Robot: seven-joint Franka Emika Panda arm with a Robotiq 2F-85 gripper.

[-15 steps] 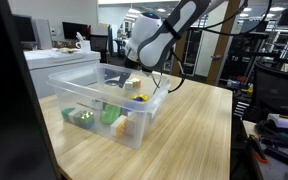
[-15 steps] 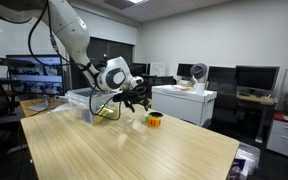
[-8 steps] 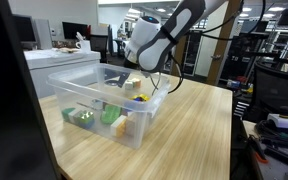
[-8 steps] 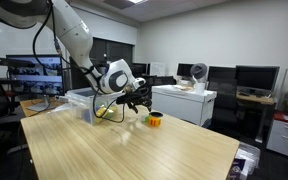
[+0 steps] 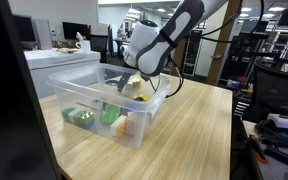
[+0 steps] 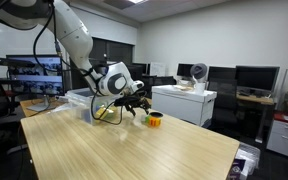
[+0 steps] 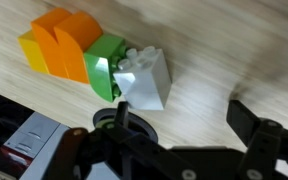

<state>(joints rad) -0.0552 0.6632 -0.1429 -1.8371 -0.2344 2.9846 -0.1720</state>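
Jaws, spread wide, have dipped lower toward the bricks on the bench.

A small cluster of toy building bricks (image 7: 94,58) lies on the pale wooden bench (image 7: 224,50). Five bricks lie in a slanting row: a yellow brick (image 7: 32,52) at one end, then two orange bricks (image 7: 66,42), a green brick (image 7: 106,65) and a white brick (image 7: 146,82) with its studs showing. In an exterior view the cluster (image 6: 154,119) shows as a small orange and yellow lump.
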